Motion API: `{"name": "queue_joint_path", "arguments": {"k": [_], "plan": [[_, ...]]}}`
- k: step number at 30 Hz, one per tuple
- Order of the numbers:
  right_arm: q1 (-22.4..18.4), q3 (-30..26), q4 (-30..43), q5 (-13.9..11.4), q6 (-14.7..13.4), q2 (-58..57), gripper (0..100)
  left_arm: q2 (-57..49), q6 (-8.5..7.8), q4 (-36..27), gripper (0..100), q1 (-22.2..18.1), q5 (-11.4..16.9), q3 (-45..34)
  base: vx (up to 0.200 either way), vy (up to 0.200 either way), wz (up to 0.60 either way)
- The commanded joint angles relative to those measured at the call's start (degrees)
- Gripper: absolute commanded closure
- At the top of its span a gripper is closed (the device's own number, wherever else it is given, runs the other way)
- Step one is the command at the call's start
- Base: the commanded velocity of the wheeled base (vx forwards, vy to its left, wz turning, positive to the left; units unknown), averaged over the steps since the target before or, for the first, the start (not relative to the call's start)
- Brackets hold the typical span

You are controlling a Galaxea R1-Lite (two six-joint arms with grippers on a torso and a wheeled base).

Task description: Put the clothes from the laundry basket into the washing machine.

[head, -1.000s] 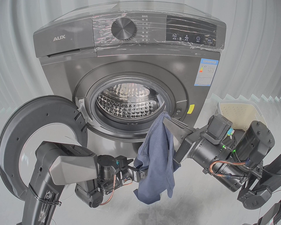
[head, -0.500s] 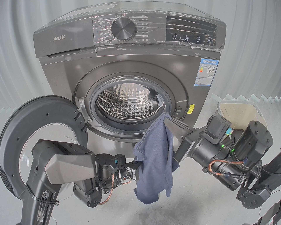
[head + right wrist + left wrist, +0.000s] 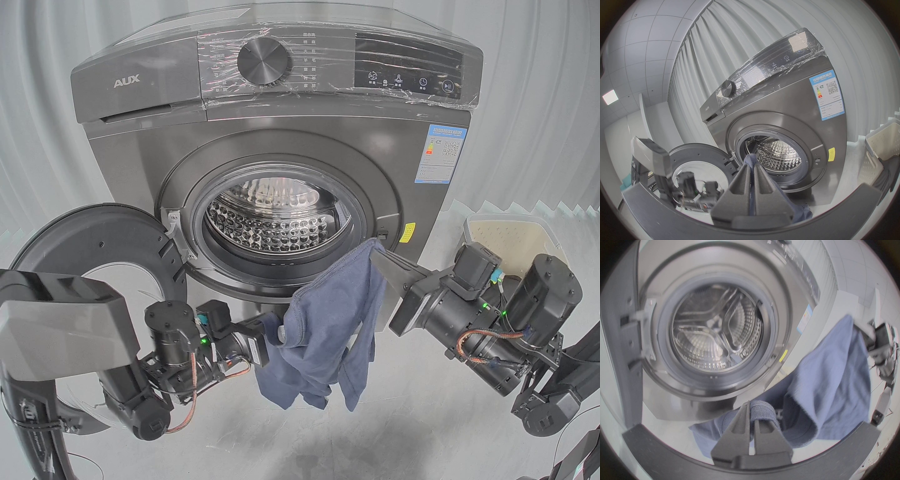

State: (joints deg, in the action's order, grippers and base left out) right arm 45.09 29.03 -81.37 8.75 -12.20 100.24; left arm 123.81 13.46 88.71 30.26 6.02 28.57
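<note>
Blue garment (image 3: pixel 325 325) hangs stretched between both claws, in front of the washing machine (image 3: pixel 281 125) and below the lip of its opening. It is clear of the floor (image 3: pixel 406 431).

Left claw (image 3: pixel 752 416): closed on a ribbed hem of the garment, low and left of the opening. The band folds over one finger and cloth bunches around the tips.

Right claw (image 3: pixel 751 168): pinched shut on the garment's upper corner, with cloth showing between the fingers. It sits higher than the left claw, just beside the lower right rim of the opening.

From the right claw's corner the cloth slopes down toward the left claw. The rest droops in loose folds beneath both.

Door (image 3: pixel 94 262) is swung wide open to the left on its hinge. Drum (image 3: pixel 275 215) is bare perforated metal, and no part of the garment is past the rim.

Laundry basket (image 3: pixel 515 240), pale and perforated, stands on the floor to the right of the machine, behind the right arm. Its contents cannot be made out.

Pale curtain (image 3: pixel 544 94) hangs behind the machine.
</note>
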Motion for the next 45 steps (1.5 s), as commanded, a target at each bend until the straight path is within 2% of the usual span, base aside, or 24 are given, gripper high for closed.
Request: {"name": "queue_joint_path", "arguments": {"k": [1,9,13,15,20,26,45], "plan": [[-1.2,-6.0,-0.1,-2.6,0.1,-3.2,100,-14.6,0.43,0.0,100,-2.0,0.4,-5.5,0.000,0.000,0.00],[-1.6,-7.3,-4.6,-5.1,0.4,-1.8,100,-20.0,0.78,0.0,100,-3.8,1.9,-8.0,0.000,0.000,0.00],[-5.3,-7.4,-5.6,-10.0,0.5,-0.8,100,-21.2,0.52,0.0,100,-4.9,2.5,-7.6,0.000,0.000,0.00],[-6.6,-7.3,-5.7,-11.0,0.5,-0.8,100,-21.4,0.60,0.0,100,-5.5,2.5,-7.1,0.000,0.000,0.00],[-9.1,-6.3,-5.8,-11.0,0.6,-0.7,100,-21.2,0.52,0.0,100,-8.6,2.5,-4.9,0.000,0.000,0.00],[-10.9,-5.6,-5.9,-10.9,4.6,1.5,100,-22.0,0.52,0.0,100,-9.5,1.6,-0.6,0.000,0.000,0.00],[-12.4,-4.9,-6.8,-10.6,5.1,1.1,100,-22.6,0.25,-0.1,100,-8.9,1.1,-1.2,0.000,0.000,0.00]]}}
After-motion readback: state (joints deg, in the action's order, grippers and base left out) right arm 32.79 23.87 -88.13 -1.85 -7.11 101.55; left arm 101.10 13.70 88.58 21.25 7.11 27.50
